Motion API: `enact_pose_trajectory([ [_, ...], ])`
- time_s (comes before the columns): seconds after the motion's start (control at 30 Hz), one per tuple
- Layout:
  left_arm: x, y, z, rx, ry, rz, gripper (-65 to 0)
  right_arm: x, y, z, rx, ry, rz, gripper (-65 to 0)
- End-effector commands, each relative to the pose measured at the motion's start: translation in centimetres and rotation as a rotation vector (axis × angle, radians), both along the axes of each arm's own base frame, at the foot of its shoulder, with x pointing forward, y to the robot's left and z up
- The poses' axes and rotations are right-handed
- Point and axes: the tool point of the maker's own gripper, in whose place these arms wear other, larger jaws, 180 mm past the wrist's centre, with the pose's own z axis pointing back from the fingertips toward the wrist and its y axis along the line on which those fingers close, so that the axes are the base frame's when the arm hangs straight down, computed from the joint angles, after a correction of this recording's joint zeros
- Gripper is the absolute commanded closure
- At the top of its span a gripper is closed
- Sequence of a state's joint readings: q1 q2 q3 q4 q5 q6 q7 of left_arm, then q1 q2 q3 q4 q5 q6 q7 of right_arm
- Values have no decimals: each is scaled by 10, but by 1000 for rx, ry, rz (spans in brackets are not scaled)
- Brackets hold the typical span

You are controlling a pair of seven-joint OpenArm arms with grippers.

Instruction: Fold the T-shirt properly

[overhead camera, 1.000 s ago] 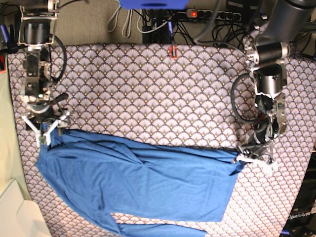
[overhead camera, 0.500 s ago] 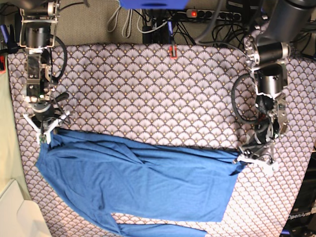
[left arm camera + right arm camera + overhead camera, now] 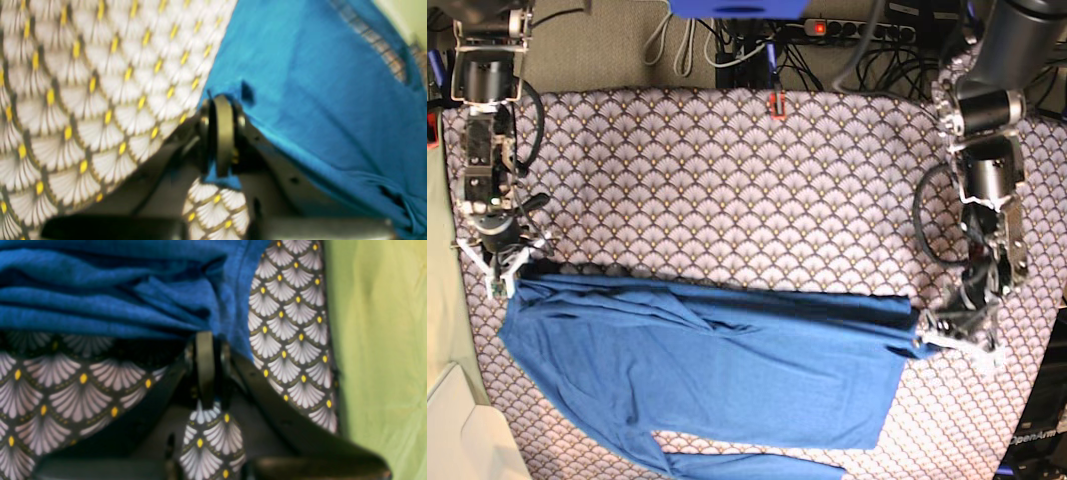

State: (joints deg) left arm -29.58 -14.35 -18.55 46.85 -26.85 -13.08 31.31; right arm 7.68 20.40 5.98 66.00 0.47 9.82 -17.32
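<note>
Both grippers pinch the plain royal-blue knit T-shirt [image 3: 707, 375] by its upper edge: the left gripper [image 3: 942, 335] clamps one corner, the right gripper [image 3: 502, 268] the opposite one. It lies stretched between them on the fan-patterned tablecloth [image 3: 727, 190].

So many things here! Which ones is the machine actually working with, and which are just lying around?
Part of the job:
- T-shirt, blue, spread on the patterned tablecloth
- left gripper, shut on the shirt's edge
- right gripper, shut on the opposite edge

Just lying about:
- power strip and cables behind the table
- small red object at the table's far edge
</note>
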Motion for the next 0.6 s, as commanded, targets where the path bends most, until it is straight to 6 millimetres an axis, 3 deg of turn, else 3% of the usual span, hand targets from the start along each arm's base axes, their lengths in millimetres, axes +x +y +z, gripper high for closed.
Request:
enact_pose_trajectory([
  [0.0,14,7,29,14,-68,6,-4,11,-9,21,-26,-59,-3,0],
  [0.43,12,10,27,18,-50,3,-4,1,-5,16,-30,-60,12,0],
  [0.57,26,-8,42,-9,-88,-14,-4,0,-3,16,-26,-64,15,0],
])
